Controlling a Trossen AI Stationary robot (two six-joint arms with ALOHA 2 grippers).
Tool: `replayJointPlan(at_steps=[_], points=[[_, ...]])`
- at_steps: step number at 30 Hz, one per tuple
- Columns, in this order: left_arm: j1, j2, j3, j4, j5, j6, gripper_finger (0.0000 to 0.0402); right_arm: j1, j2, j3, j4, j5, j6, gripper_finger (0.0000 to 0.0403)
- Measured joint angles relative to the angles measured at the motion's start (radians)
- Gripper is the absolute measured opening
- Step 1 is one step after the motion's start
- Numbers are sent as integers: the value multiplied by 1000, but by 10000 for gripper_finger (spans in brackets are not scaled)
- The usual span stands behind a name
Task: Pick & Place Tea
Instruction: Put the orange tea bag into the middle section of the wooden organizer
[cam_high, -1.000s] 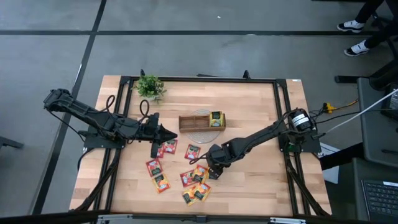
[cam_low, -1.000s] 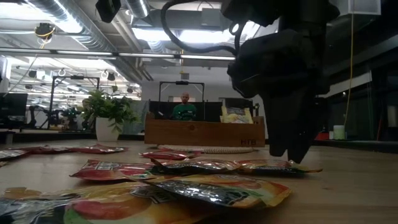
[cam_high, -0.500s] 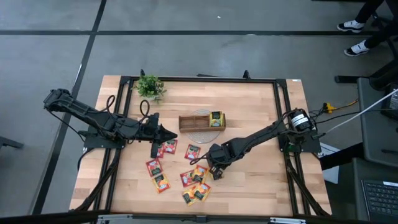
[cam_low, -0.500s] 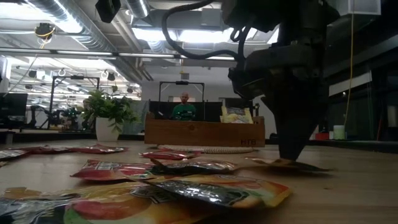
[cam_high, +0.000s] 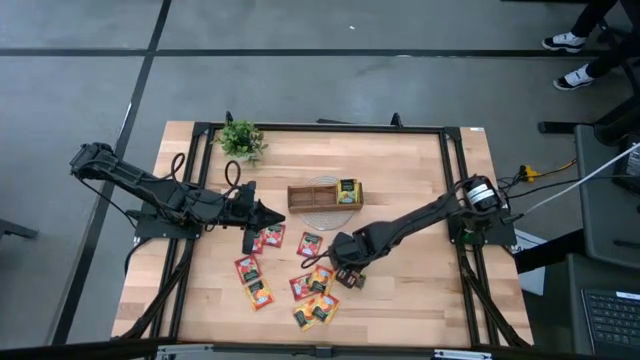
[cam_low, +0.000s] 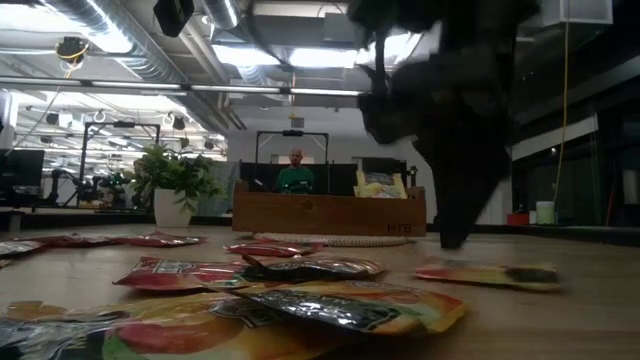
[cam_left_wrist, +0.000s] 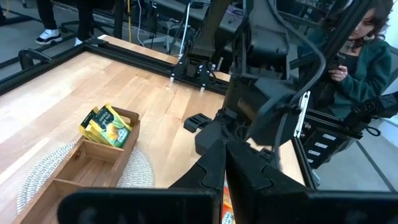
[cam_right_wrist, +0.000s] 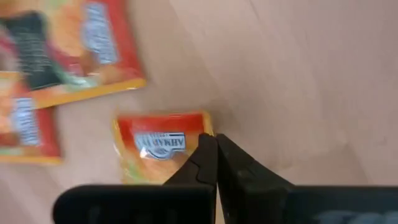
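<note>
Several red, orange and yellow-green tea sachets (cam_high: 300, 280) lie flat on the wooden table. My right gripper (cam_high: 344, 272) points down at the right end of this scatter and is shut on an orange-red sachet (cam_right_wrist: 155, 143). The same sachet (cam_low: 490, 273) shows low over the table in the low view. My left gripper (cam_high: 275, 213) hangs shut and empty above the table, left of the wooden tray (cam_high: 305, 195). Yellow-green sachets (cam_high: 348, 190) stand in the tray's right compartment. My right gripper pinches the orange-red sachet at its edge near a corner (cam_right_wrist: 198, 127) between its two fingertips, coming from above and pointing steeply down. The sachet sticks out sideways, nearly level and close to the tabletop (cam_low: 500, 275). Whether it is clear of the wood I cannot tell.
A small potted plant (cam_high: 240, 140) stands at the far left. A round woven mat (cam_high: 322, 212) lies under the tray. Bare wood stretches to the right of my right gripper. A person (cam_left_wrist: 367, 56) stands beyond the table's right side, and another (cam_low: 297, 175) stands far behind it.
My right gripper has shut its open fingers on the orange-red sachet, then rolled a little and risen slightly. The sachet has swung round with it and now sticks out on the gripper's near right side.
</note>
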Motion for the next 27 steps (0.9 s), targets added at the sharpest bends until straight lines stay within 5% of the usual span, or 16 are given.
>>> replayJointPlan(at_steps=[14,27], points=[[0,0,0,2,-5,-9,7,12,-5,136,-145,18,-122,15],[0,0,0,1,-6,-19,2,68,3,137,-247,37,113,217]])
